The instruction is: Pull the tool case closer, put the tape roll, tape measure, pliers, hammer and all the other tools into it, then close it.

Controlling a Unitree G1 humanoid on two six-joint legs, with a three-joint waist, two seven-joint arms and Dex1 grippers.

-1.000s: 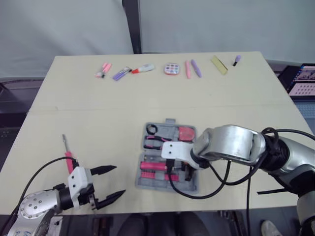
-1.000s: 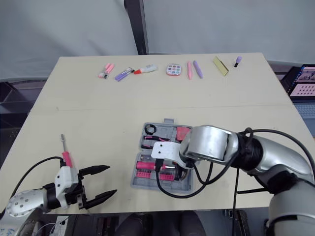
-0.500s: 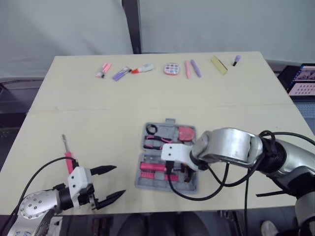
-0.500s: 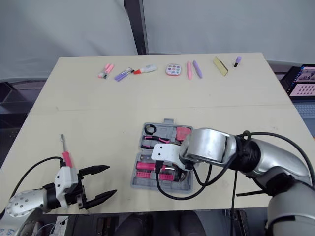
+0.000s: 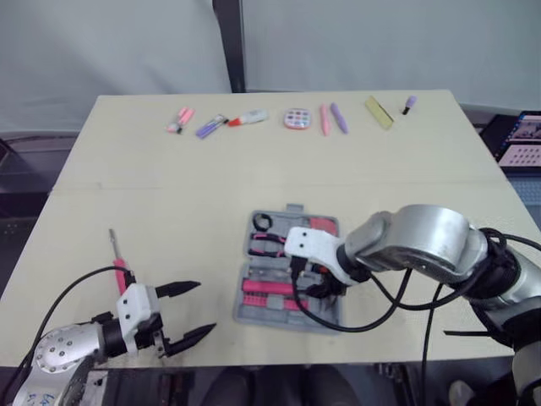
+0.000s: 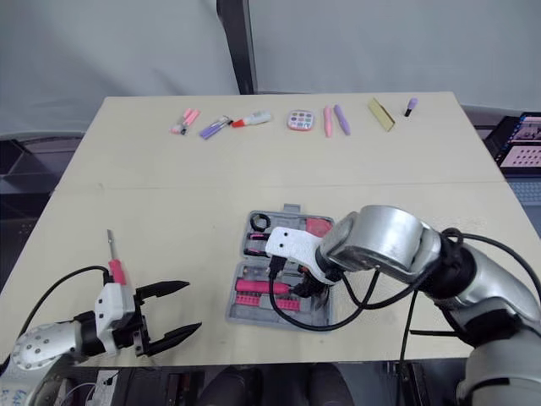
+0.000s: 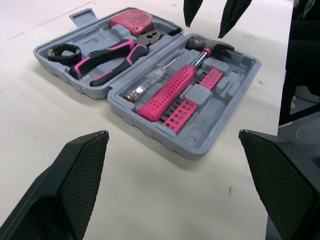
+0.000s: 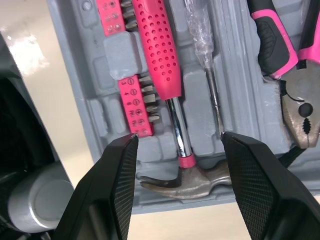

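Note:
The grey tool case (image 5: 254, 316) lies open near the table's front edge. It holds a black tape roll (image 5: 261, 222), pink-handled pliers (image 5: 269, 245), a red tape measure (image 5: 321, 227), a pink-handled hammer (image 8: 157, 50), a clear tester screwdriver (image 8: 200, 30) and a pink bit strip (image 7: 187, 102). My right gripper (image 5: 324, 286) hovers open just above the hammer's head (image 8: 187, 180), holding nothing. A pink-handled screwdriver (image 5: 117, 260) lies on the table at front left. Just in front of it, my left gripper (image 5: 188, 315) is open and empty, pointing toward the case.
Several pens, markers and small items (image 5: 254, 117) lie in a row along the table's far edge, with a yellow strip (image 5: 376, 112) among them. A screen (image 5: 520, 135) stands beyond the right edge. Black cables (image 5: 380, 304) hang from my right arm beside the case.
My right wrist has shifted slightly back and to the right over the case. The left gripper and the tools have stayed put.

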